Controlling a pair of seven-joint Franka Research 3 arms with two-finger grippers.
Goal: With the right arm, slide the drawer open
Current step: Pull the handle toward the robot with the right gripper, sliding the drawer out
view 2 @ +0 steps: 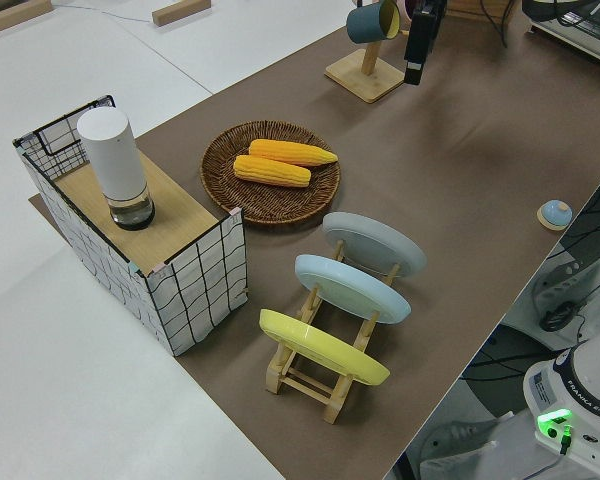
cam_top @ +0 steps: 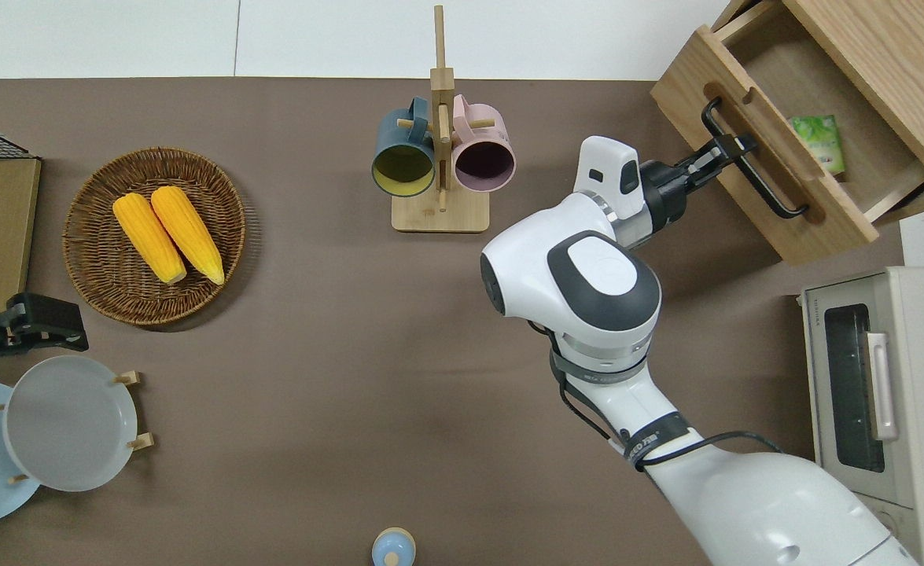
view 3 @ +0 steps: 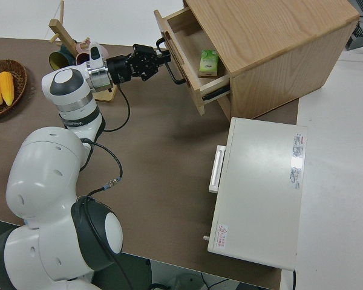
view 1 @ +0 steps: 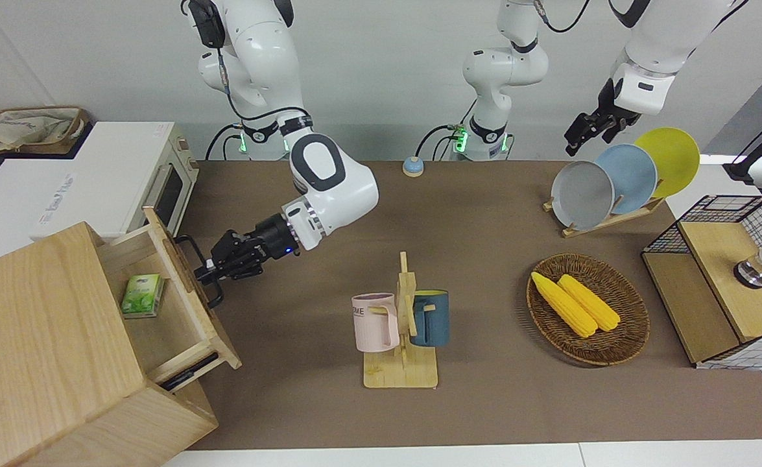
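The light-wood drawer stands pulled well out of the pale-wood cabinet at the right arm's end of the table. A green packet lies inside it. My right gripper reaches in level from the table's middle. It is shut on the black bar handle on the drawer's front. From overhead, the right gripper clamps the handle near its farther end. In the right side view the right gripper meets the drawer front. The left arm is parked.
A white toaster oven stands beside the cabinet, nearer the robots. A mug rack with two mugs is mid-table. A basket with corn, a plate rack and a wire-mesh box fill the left arm's end.
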